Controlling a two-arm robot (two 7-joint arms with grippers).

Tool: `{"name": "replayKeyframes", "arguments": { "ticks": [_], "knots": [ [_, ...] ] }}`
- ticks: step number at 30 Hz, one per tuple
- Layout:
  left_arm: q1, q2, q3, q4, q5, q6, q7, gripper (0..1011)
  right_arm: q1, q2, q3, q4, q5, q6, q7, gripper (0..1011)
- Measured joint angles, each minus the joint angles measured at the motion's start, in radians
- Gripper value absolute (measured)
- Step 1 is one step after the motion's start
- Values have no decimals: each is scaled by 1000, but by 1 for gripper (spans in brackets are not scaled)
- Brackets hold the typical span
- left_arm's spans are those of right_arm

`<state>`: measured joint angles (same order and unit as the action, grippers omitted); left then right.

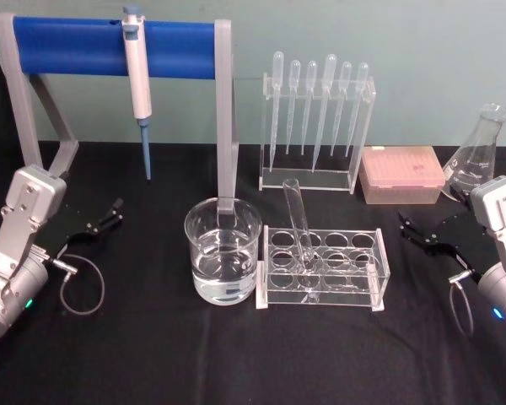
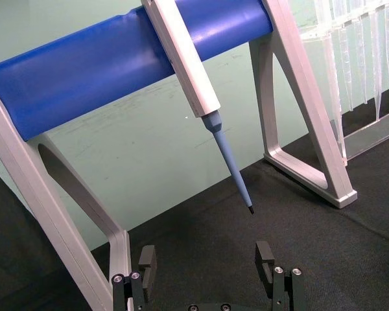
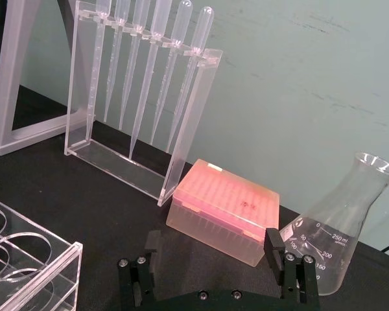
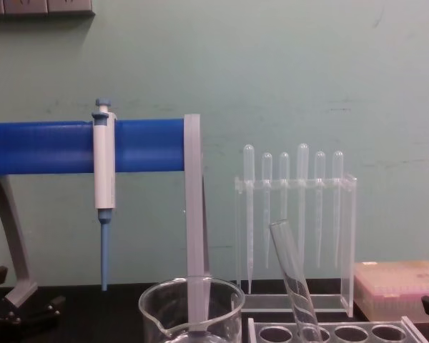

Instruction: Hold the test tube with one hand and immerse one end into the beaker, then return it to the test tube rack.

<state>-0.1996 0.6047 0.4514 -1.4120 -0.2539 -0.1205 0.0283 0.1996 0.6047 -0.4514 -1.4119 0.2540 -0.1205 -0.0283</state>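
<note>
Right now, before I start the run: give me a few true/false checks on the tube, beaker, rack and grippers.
1. The tube sits tilted in the rack. True.
2. The left gripper holds the tube. False: it is open and empty, far left of the beaker.
3. The beaker has clear liquid in it. True.
4. The beaker stands to the right of the rack. False: it stands at the rack's left end.
5. The right gripper is shut. False: it is open and empty, right of the rack and near the flask.
</note>
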Motion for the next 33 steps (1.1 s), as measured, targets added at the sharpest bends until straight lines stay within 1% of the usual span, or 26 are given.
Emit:
{"name": "replayKeyframes", "arguments": {
  "ticks": [8,10,11,14,15,17,18,20,21,22,23,24,26,27,28,30,31,33],
  "knots": [
    [0,0,0,0,0,0,0,1000,0,0,0,0,0,0,0,1002],
    [0,0,0,0,0,0,0,1000,-18,6,12,-22,-2,0,-7,1003],
    [0,0,0,0,0,0,0,1000,-40,16,25,-48,-4,0,-14,1002],
    [0,0,0,0,0,0,0,1000,-81,34,47,-97,-1,-3,-23,1002],
    [0,0,0,0,0,0,0,1000,-113,48,64,-135,3,-3,-29,1002],
    [0,0,0,0,0,0,0,1000,-147,64,79,-176,8,-3,-36,1002],
    [0,0,0,0,0,0,0,1000,-183,80,96,-220,13,-2,-41,1002],
    [0,0,0,0,0,0,0,1000,-216,95,110,-259,22,1,-40,1002],
    [0,0,0,0,0,0,0,1000,-242,108,120,-293,36,5,-29,1002],
    [0,0,0,0,0,0,0,1000,-252,113,122,-307,45,6,-17,1002],
    [0,0,0,0,0,0,0,1000,-259,117,122,-319,53,9,-3,1002],
    [0,0,0,0,0,0,0,1000,-265,122,119,-337,70,16,29,1002],
    [0,0,0,0,0,0,0,1000,-263,122,110,-346,86,23,66,1002],
    [0,0,0,0,0,0,0,1000,-252,119,99,-348,99,31,103,1002],
    [0,0,0,0,0,0,0,1000,-243,116,91,-347,104,36,123,1002],
    [0,0,0,0,0,0,0,1000,-219,105,73,-340,108,46,158,1002],
    [0,0,0,0,0,0,0,1000,-193,93,56,-331,108,59,192,1002],
    [0,0,0,0,0,0,0,1000,-164,78,39,-318,108,70,221,1002]
  ]
}}
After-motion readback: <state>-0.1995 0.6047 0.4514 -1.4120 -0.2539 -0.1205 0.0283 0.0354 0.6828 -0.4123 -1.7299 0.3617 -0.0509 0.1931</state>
